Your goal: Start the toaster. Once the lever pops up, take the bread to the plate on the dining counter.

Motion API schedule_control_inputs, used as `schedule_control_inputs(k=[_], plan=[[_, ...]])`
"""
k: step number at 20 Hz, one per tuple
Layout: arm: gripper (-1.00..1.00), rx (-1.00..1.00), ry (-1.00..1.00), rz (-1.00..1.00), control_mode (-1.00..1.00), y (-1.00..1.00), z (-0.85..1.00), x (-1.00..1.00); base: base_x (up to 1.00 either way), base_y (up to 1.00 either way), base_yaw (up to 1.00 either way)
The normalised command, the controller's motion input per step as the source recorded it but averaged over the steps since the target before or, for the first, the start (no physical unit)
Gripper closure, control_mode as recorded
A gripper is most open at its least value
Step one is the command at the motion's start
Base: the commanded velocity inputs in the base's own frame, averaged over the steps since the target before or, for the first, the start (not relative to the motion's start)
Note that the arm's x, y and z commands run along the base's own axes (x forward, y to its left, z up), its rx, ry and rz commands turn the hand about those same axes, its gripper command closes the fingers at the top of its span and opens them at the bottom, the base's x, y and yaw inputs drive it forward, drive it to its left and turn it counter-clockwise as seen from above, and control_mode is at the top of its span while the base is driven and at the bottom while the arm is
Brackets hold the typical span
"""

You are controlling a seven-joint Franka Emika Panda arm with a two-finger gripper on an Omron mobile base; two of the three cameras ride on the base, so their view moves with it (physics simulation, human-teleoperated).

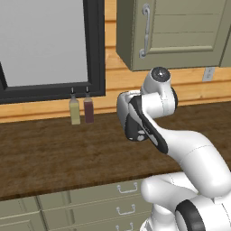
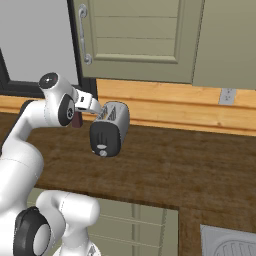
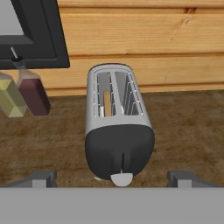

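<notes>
1. Left base view: the white arm (image 1: 189, 153) bends up from the lower right over the dark wooden worktop (image 1: 58, 153). Two slim bottles, one yellowish (image 1: 74, 109) and one dark red (image 1: 88, 108), stand at the back under the black-framed window (image 1: 49, 45). Grey-green drawers (image 1: 90, 207) sit below the worktop.

2. Right base view: the toaster (image 2: 110, 129) stands on the worktop near the wooden wall, its black end panel facing forward. The arm's hand hangs just left of and above it. A wall cabinet (image 2: 135, 35) hangs above.

3. Hand view: the gripper (image 3: 113, 179) stands wide, one fingertip on each side of the toaster's black end, holding nothing. The lever (image 3: 122, 178) shows at the panel's near edge. The bread (image 3: 106, 103) sits down in the left slot.
</notes>
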Motion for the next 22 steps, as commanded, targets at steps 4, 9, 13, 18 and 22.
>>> schedule_control_inputs(k=[4, 9, 13, 18, 22], plan=[[-1.00, 0.00, 0.00, 0.00, -1.00, 0.00, 0.00, 0.00, 0.00, 0.00, 0.00], [-1.00, 0.00, 0.00, 0.00, -1.00, 0.00, 0.00, 0.00, 0.00, 0.00, 0.00], [-1.00, 0.00, 0.00, 0.00, -1.00, 0.00, 0.00, 0.00, 0.00, 0.00, 0.00], [-1.00, 0.00, 0.00, 0.00, -1.00, 0.00, 0.00, 0.00, 0.00, 0.00, 0.00], [-1.00, 0.00, 0.00, 0.00, -1.00, 0.00, 0.00, 0.00, 0.00, 0.00, 0.00]])
